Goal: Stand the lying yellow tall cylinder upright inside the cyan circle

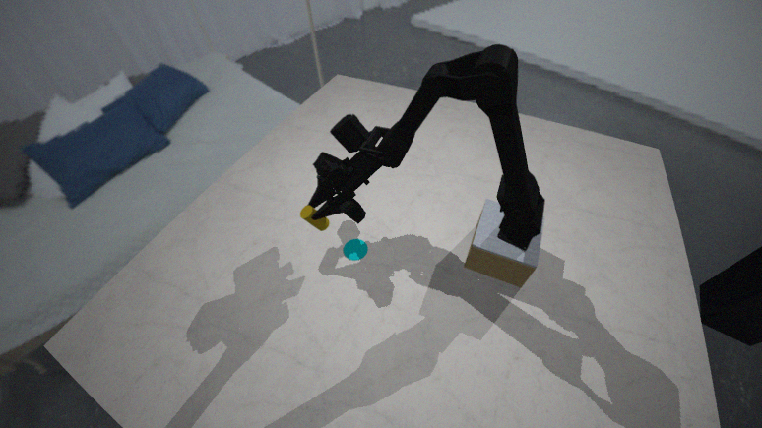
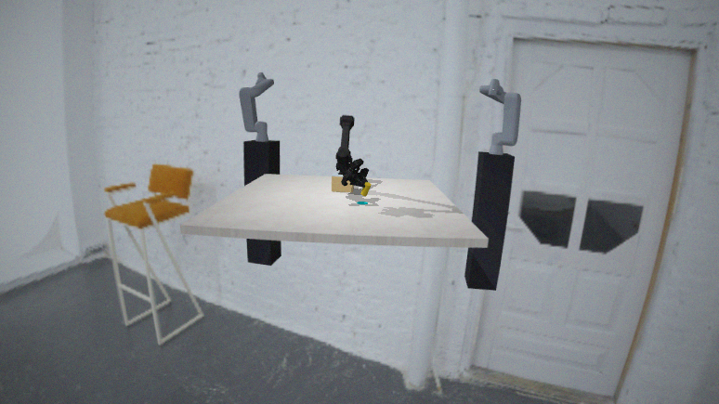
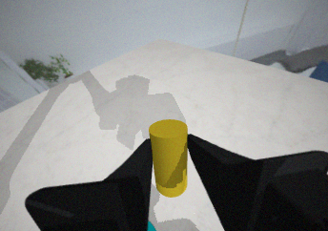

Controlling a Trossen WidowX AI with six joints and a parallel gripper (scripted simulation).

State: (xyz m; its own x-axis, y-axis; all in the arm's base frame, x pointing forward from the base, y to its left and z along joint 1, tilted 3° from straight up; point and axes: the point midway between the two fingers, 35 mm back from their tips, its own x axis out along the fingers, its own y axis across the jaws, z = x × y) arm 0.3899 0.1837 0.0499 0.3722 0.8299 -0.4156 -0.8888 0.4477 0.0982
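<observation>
"While the yellow cylinder (image 1: 314,221) (image 2: 365,188) (image 3: 170,159) is being looked at, how is the claw (image 1: 312,212) (image 2: 364,186) (image 3: 169,140) set?"

"It is closed around the cylinder, which is gripped between the two black fingers, one on each side."

"Is it held upright?"

"No, it is tilted. Whether the surface (image 1: 196,249) (image 2: 265,219) (image 3: 247,115) is touched by its lower end cannot be told."

"And the cyan circle (image 1: 354,249) (image 2: 361,202) (image 3: 151,226)?"

"Seen from the top, it is near the cylinder but not covered by it. The cylinder is placed between the circle and the edge beside the bed (image 1: 235,103)."

"Where is the arm (image 1: 508,137) (image 2: 345,136) mounted?"

"On a block (image 1: 500,269) (image 2: 337,184), set nearer the opposite edge. Part of the circle is shaded."
</observation>
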